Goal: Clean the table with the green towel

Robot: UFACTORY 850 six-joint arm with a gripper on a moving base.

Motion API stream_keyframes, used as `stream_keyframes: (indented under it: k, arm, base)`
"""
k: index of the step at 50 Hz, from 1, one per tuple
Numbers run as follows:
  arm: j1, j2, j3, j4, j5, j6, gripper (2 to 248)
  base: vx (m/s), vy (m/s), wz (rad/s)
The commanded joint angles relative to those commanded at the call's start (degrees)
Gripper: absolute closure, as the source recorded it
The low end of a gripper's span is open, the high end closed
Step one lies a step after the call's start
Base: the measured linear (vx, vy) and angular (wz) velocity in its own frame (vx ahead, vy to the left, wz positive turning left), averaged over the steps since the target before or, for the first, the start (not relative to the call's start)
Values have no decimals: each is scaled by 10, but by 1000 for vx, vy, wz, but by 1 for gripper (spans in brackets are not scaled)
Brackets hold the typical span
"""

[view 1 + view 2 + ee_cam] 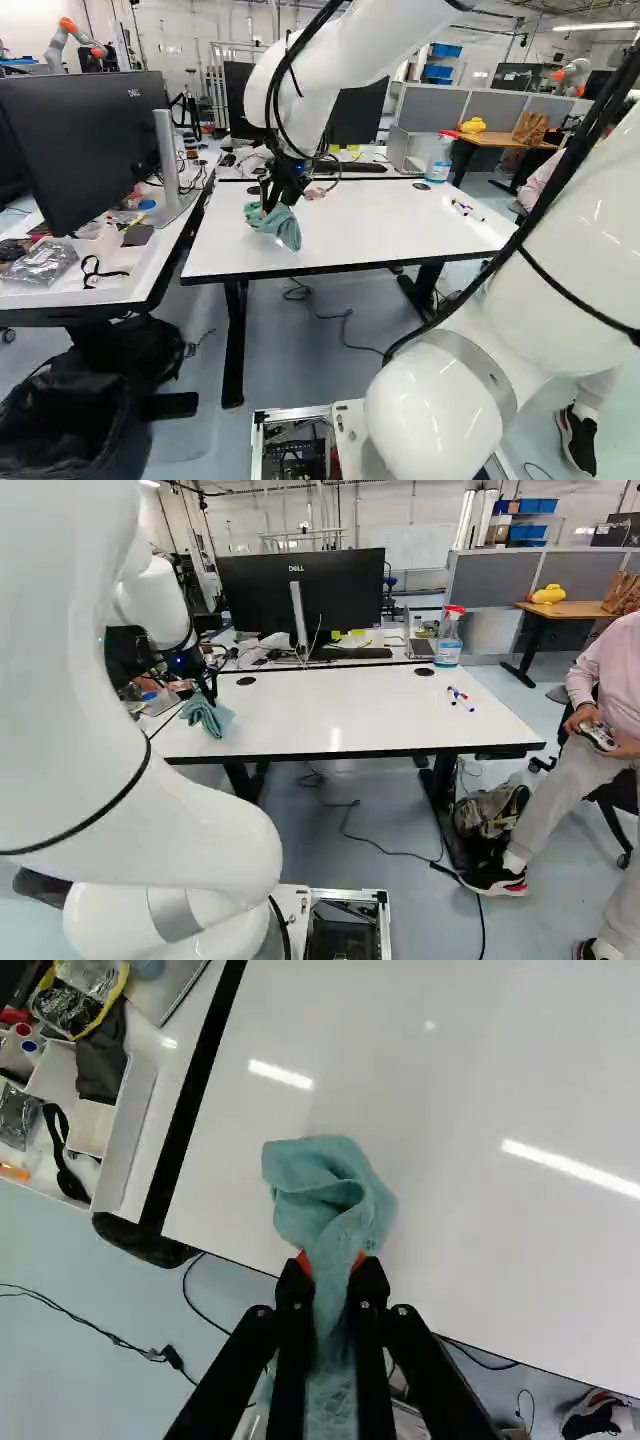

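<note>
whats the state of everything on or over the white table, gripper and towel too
gripper, shut on the towel
green towel, bunched and creased, held between the fingers; contact with the tabletop hard to tell
white table, flat, with things standing and lying on it
spray bottle, standing upright
marker pens, lying on their sides near one another

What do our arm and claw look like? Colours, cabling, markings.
Arm: glossy white, rounded segments, grey band round a low joint. Thick black cables run along the outside, held on by thin black straps. Claw: black, two fingers, orange pads, round silvery screw heads on its linkage. Markings: none I can make out.
</note>
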Motion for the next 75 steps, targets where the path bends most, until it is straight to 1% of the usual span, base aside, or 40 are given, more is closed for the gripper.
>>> stream_keyframes:
  k: [17,25,30,41,47,75]
  arm:
    - [-46,1,1,0,0,0,203]
    - [-66,-7,-6,0,0,0,203]
    - [-75,-18,-17,0,0,0,203]
    - [-82,-50,-48,0,0,0,203]
    - [-82,-69,-65,0,0,0,203]
    - [-80,-120,-72,0,0,0,203]
  base:
    - [0,0,0]
    - [0,0,0]
    - [0,0,0]
    - [0,0,0]
    - [0,0,0]
    - [0,0,0]
